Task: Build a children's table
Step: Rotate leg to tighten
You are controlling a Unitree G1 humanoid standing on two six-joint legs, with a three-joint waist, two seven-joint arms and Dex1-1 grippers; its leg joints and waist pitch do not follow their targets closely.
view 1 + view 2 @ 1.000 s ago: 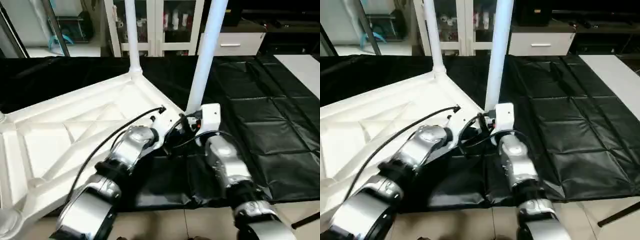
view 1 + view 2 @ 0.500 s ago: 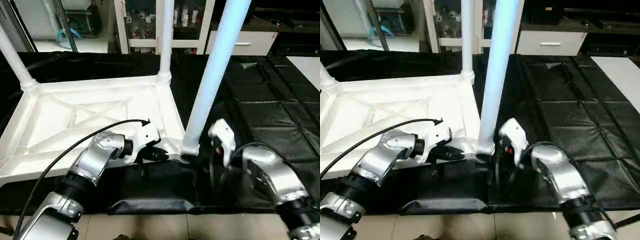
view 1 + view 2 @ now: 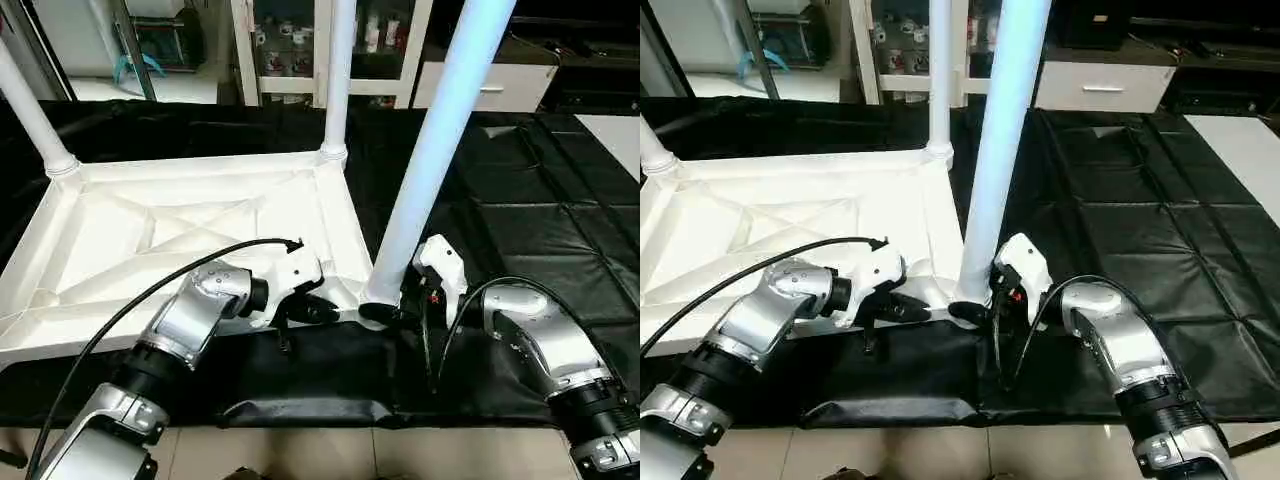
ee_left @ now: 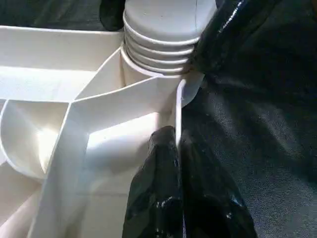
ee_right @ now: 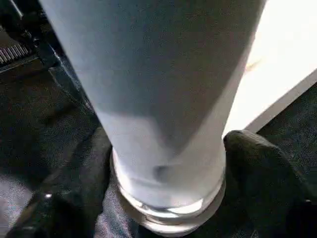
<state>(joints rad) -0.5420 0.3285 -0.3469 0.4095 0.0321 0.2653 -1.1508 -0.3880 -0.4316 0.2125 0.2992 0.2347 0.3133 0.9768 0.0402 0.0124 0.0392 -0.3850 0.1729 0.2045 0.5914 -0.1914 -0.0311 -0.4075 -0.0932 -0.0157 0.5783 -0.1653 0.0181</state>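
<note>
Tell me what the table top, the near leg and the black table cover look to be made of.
Table top: looks like moulded white plastic, from the thin ribs and X-brace, with a smooth, slightly glossy finish.
Near leg: a smooth white tube, probably plastic; ridged rings at its base.
Black cover: soft sheet, likely fabric or vinyl; it creases, folds and has a slight sheen.

Even indoor light is falling from above; head views are showing sharp. Nearest leg (image 3: pixel 430 160) is picking up a bluish cast. Black table cover (image 3: pixel 560 230) is glinting softly along its creases. Wrist views are blurring at close range, deep shadow low.
</note>
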